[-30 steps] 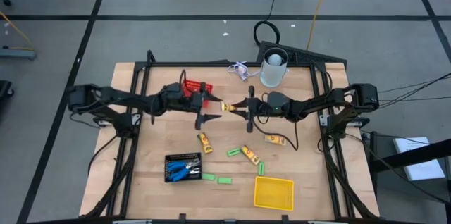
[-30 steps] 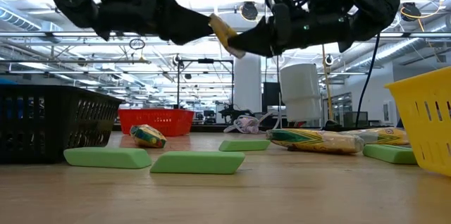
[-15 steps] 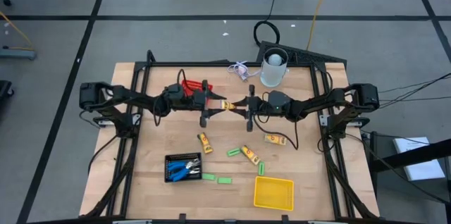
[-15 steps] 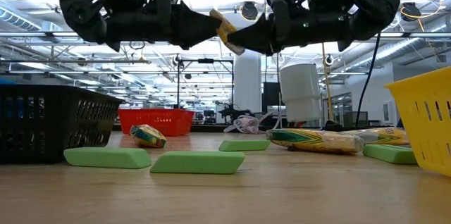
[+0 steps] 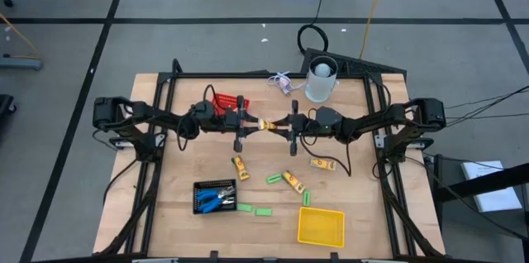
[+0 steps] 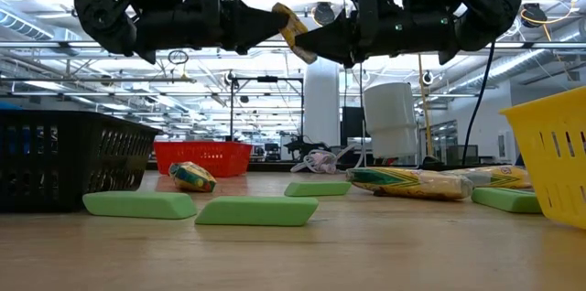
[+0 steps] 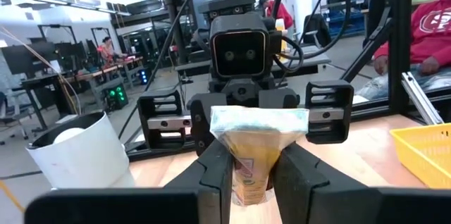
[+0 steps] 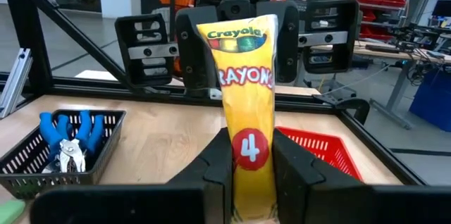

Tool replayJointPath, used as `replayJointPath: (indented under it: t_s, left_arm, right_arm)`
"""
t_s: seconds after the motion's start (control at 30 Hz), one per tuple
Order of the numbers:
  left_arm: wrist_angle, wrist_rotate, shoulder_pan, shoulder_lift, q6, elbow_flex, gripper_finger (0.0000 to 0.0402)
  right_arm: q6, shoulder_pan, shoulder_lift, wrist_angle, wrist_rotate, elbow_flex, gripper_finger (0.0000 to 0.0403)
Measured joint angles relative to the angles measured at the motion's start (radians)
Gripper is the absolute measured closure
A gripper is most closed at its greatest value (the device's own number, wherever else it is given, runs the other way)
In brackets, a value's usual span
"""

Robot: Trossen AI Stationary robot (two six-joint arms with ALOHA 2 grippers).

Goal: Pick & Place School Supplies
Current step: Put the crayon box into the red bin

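Both claws clamp one crayon pack [image 5: 266,125] mid-air between them: left gripper [image 5: 250,123] and right gripper [image 5: 282,126] facing, a handover. Next, I judge, one must let go.

A glossy yellow crayon packet [image 8: 246,111] with crimped film ends is seen between matt black plastic fingers [image 8: 211,175]. A pale, smooth-grained wooden tabletop [image 5: 182,172] and a red plastic mesh basket [image 8: 317,150] are shown

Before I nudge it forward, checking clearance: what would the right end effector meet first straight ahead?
Probably the left end effector, facing it head-on. Both grip the same crayon pack, raised off the table, so almost no gap remains.
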Motion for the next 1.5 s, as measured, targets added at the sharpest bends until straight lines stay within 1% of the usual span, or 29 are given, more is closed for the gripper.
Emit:
replayJointPath:
  t_s: [0.13, 0.17, 0.23, 0.3, 0.4, 0.47, 0.53, 0.67, 0.73, 0.83, 1.0, 1.13, 1.2, 1.27, 1.4, 1.5]
  left_arm:
    - [-0.020, 0.001, 0.000, 0.000, 0.008, 0.000, 0.0330]
    - [-0.032, 0.000, 0.000, 0.000, 0.010, 0.000, 0.0330]
    - [-0.061, -0.001, 0.004, 0.001, 0.014, 0.000, 0.0330]
    - [-0.089, 0.000, 0.010, 0.001, 0.013, 0.001, 0.0330]
    - [-0.092, -0.008, 0.022, 0.000, 0.017, 0.003, 0.0330]
    - [-0.089, -0.015, 0.034, -0.006, 0.015, 0.008, 0.0330]
    - [-0.116, -0.016, 0.049, -0.004, 0.004, 0.007, 0.0330]
    - [-0.261, -0.032, 0.087, -0.042, 0.001, 0.005, 0.0330]
    - [-0.369, -0.081, 0.103, -0.081, 0.011, 0.005, 0.0330]
    - [-0.546, -0.165, 0.117, -0.167, 0.033, 0.004, 0.0330]
    - [-0.890, -0.366, 0.143, -0.350, 0.036, 0.004, 0.0330]
    - [-1.149, -0.443, 0.168, -0.437, 0.001, 0.034, 0.0330]
    - [-1.243, -0.469, 0.179, -0.441, -0.021, 0.059, 0.0330]
    - [-1.303, -0.487, 0.189, -0.432, -0.032, 0.079, 0.0330]
    - [-1.317, -0.497, 0.196, -0.367, -0.019, 0.086, 0.0330]
    - [-1.303, -0.486, 0.202, -0.305, -0.018, 0.085, 0.0330]
  right_arm:
    - [0.001, 0.000, 0.001, -0.047, -0.004, 0.000, 0.0351]
    - [0.002, 0.000, 0.001, -0.068, -0.009, 0.001, 0.0339]
    - [0.029, 0.000, 0.002, -0.123, -0.015, 0.003, 0.0295]
    - [0.060, -0.006, 0.003, -0.183, -0.020, 0.002, 0.0237]
    - [0.087, -0.016, 0.003, -0.285, -0.024, 0.002, 0.0167]
    - [0.093, -0.020, 0.010, -0.377, -0.027, -0.005, 0.0137]
    - [0.104, -0.020, 0.008, -0.428, -0.026, -0.004, 0.0124]
    - [0.124, -0.032, 0.005, -0.579, -0.025, -0.001, 0.0126]
    - [0.122, -0.033, 0.007, -0.633, -0.022, -0.004, 0.0134]
    - [0.118, -0.032, 0.003, -0.649, -0.025, 0.000, 0.0144]
    - [0.115, -0.033, 0.005, -0.686, -0.026, -0.001, 0.0149]
    - [0.107, -0.033, 0.005, -0.699, -0.027, -0.001, 0.0149]
    - [0.098, -0.033, 0.005, -0.692, -0.027, -0.001, 0.0149]
    - [0.093, -0.034, 0.005, -0.692, -0.026, -0.001, 0.0149]
    - [0.093, -0.034, 0.004, -0.677, -0.024, -0.001, 0.0149]
    - [0.093, -0.034, 0.004, -0.674, -0.024, -0.001, 0.0149]
